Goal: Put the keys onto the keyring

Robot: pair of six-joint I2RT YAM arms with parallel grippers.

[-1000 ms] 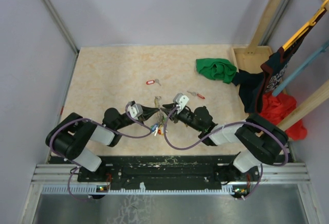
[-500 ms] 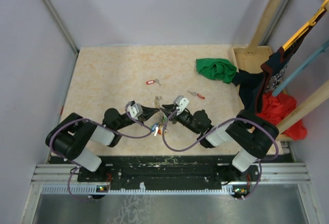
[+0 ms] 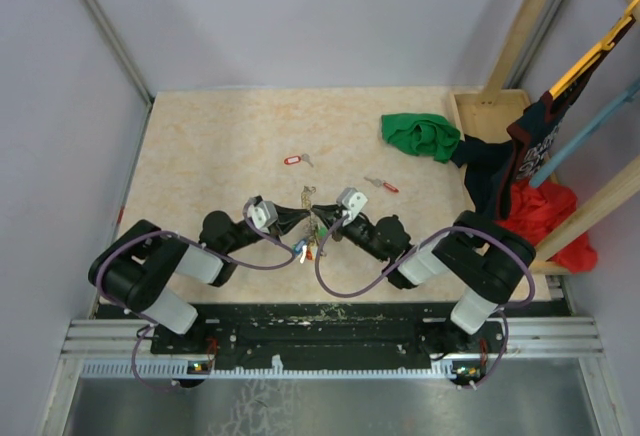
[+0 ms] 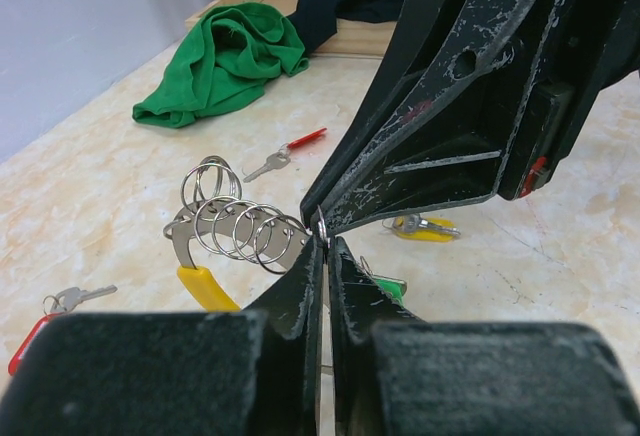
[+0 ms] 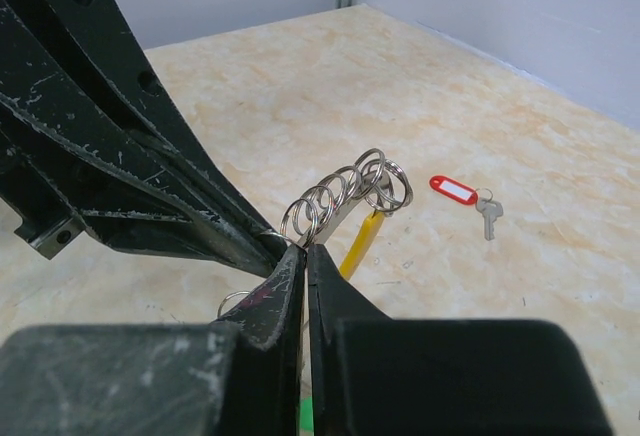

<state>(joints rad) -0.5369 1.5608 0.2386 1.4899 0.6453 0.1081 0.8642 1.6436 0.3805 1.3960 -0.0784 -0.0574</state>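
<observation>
keyring near the front middle of the surface, at the point where two hands meet tip to tip. it appears lifted slightly, with its tags hanging below.

left hand: fingers clenched almost flat together, pinching a sliver of grey wire at their tips. a chain of small split rings and a yellow tag trail off to one side.

right hand: fingers pressed together with no gap, tips against the same spot on the wire. whether anything is caught between them cannot be told.

a red-tagged key and a red-headed key lie apart, further back. a green cloth lies in the far corner. no loose brass key can be made out.

handling, as judged: the ring wire is thin, stiff, springy and smooth, so it is likely to twist or slip in a pinch. the bunch is light, but its weight swings. the best hold is a bare stretch of wire beside the opening, not the chain or tags. keys are small, flat and hard, and are best taken by the head with the hole left free.
</observation>
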